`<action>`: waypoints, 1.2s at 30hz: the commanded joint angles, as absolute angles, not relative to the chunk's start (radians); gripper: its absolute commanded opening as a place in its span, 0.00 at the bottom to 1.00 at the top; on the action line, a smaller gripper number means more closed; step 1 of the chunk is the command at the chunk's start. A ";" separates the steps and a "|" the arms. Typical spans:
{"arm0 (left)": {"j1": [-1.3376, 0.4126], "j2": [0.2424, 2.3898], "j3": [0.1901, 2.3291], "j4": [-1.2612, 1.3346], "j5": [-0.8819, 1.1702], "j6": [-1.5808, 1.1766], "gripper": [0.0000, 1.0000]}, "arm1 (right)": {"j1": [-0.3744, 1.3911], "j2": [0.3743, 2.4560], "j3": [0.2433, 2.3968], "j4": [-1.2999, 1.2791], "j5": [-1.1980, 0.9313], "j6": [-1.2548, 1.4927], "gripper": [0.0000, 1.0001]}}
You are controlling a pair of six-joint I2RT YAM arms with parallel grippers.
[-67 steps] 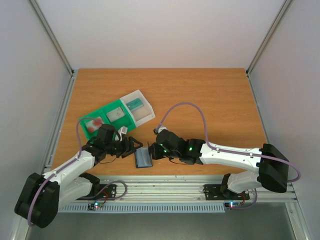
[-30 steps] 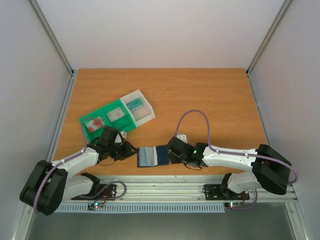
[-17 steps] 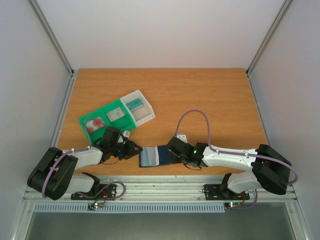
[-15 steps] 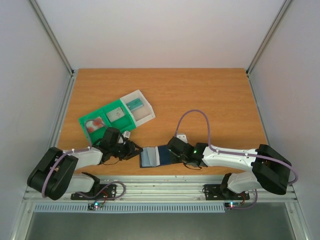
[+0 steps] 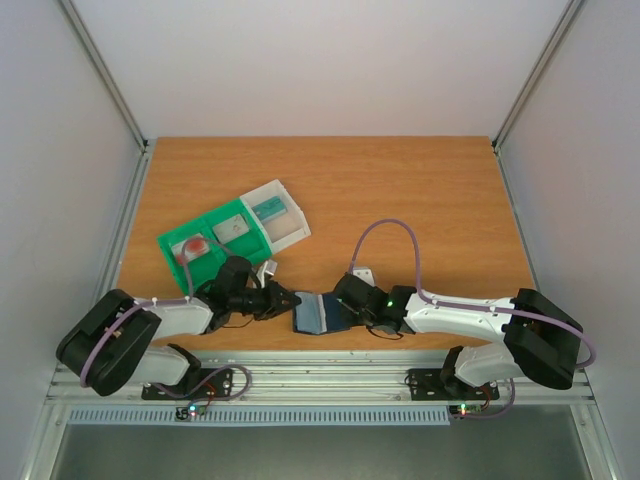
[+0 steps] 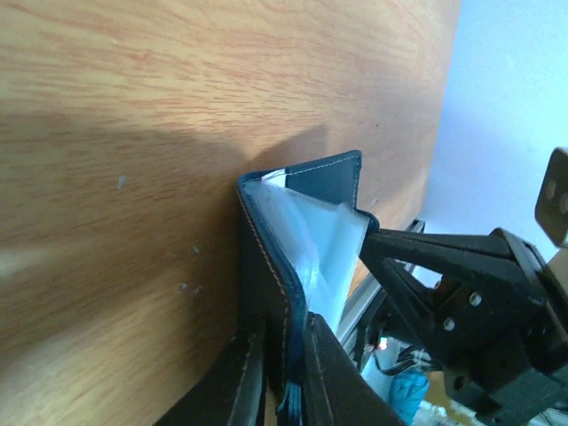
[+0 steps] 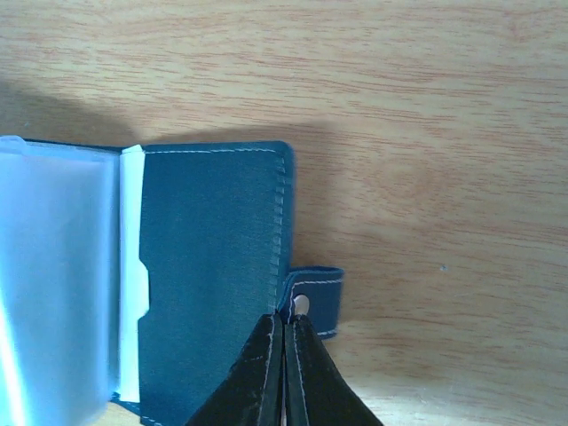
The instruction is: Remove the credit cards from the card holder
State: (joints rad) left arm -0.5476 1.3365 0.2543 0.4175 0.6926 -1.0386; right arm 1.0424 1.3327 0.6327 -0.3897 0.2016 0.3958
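Left hand [image 6: 286, 346] pinched the raised cover of the card holder [image 5: 314, 312], which lay open near the front edge of the desk [image 5: 420, 200], between both arms. Right hand [image 7: 284, 324] was closed, its tips at the holder's tab clasp [image 7: 318, 297]. Clear sleeves [image 7: 53, 266] showed inside, their contents unclear.

Holder open: one half flat, the other lifted.
The dark blue holder [image 5: 318, 312] lies spread open on the wooden table [image 5: 400, 190], near its front edge. Its right half rests flat with the inner face up and white stitching along the edges, and the tab [image 7: 317, 297] sticks out from its outer side. The left half stands at a steep tilt. Clear sleeves [image 7: 53, 284] fan between the halves; whether cards sit in them cannot be told.
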 commanded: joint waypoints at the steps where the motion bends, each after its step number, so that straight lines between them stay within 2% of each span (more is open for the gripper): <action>1: -0.584 1.364 0.278 0.490 0.640 -1.039 0.08 | 1.038 1.321 0.631 -0.396 0.216 0.399 0.01; 4: -0.601 1.370 0.290 0.475 0.630 -1.034 0.10 | 1.038 1.308 0.646 -0.442 0.227 0.399 0.07; 6: -0.613 1.368 0.299 0.453 0.625 -1.029 0.11 | 1.038 1.289 0.668 -0.493 0.246 0.398 0.17; 9: -0.629 1.363 0.313 0.430 0.615 -1.022 0.01 | 1.039 1.248 0.708 -0.560 0.264 0.382 0.32; 12: -0.639 1.353 0.326 0.394 0.602 -1.014 0.00 | 1.039 1.214 0.747 -0.620 0.268 0.366 0.42; 15: -0.643 1.339 0.335 0.353 0.588 -1.007 0.04 | 1.039 1.194 0.771 -0.618 0.211 0.336 0.47; 20: -0.646 1.323 0.345 0.305 0.583 -0.996 0.20 | 1.044 1.226 0.760 -0.476 0.016 0.313 0.55; 24: -0.650 1.312 0.343 0.303 0.586 -1.002 0.21 | 1.046 1.307 0.776 -0.409 -0.082 0.303 0.67; 31: -0.658 1.266 0.331 0.316 0.587 -1.026 0.29 | 1.046 1.432 0.811 -0.367 -0.126 0.303 0.70; 32: -0.658 1.261 0.331 0.317 0.586 -1.030 0.29 | 1.046 1.444 0.811 -0.359 -0.135 0.304 0.71; 36: -0.658 1.267 0.330 0.325 0.589 -1.028 0.16 | 1.046 1.463 0.797 -0.317 -0.162 0.315 0.78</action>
State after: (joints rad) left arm -0.6521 1.2755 0.3195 0.2848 0.5941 -1.0359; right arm 1.0424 1.4517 0.7837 -0.3782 -0.1177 0.3126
